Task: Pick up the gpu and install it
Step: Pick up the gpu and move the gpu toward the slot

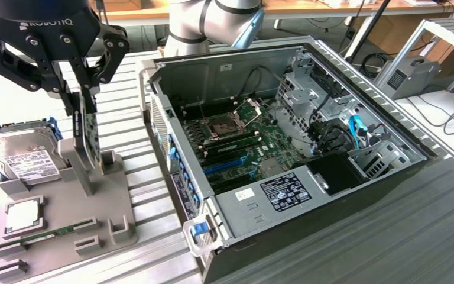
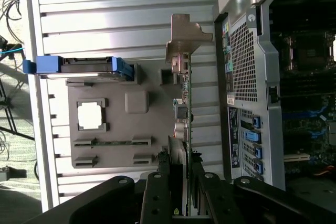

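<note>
1. My pincer (image 1: 85, 105) (image 2: 180, 182) pinches the gpu (image 1: 91, 145) (image 2: 185, 108) by its top edge.
2. The gpu hangs upright above the grey holder (image 1: 93, 207), at the exterior view's left of the open computer case (image 1: 290, 148).

A strip of ribbed silver table (image 1: 144, 183) is left between the open-topped black computer case (image 1: 353, 204) and the grey plastic holder (image 1: 69, 210), where passage is clear.
</note>
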Available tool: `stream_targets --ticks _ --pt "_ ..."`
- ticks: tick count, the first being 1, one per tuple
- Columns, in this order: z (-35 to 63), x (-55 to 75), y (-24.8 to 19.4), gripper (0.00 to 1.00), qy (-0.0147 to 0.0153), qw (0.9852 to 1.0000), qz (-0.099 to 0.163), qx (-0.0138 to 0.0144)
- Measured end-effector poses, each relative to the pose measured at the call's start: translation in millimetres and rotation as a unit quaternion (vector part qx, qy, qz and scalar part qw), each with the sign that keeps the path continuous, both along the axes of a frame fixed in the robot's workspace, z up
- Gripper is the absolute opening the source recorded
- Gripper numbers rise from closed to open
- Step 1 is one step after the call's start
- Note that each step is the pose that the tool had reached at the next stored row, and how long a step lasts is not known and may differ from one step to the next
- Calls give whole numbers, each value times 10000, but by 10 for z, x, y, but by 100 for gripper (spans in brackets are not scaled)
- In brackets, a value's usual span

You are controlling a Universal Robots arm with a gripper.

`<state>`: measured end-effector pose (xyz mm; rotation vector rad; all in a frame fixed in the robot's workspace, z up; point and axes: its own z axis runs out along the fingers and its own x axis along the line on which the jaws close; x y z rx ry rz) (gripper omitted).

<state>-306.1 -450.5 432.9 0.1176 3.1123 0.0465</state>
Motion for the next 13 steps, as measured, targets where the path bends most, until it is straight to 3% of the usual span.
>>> stream_targets --ticks 13 --pt "37 0 0 26 0 10000 0 0"
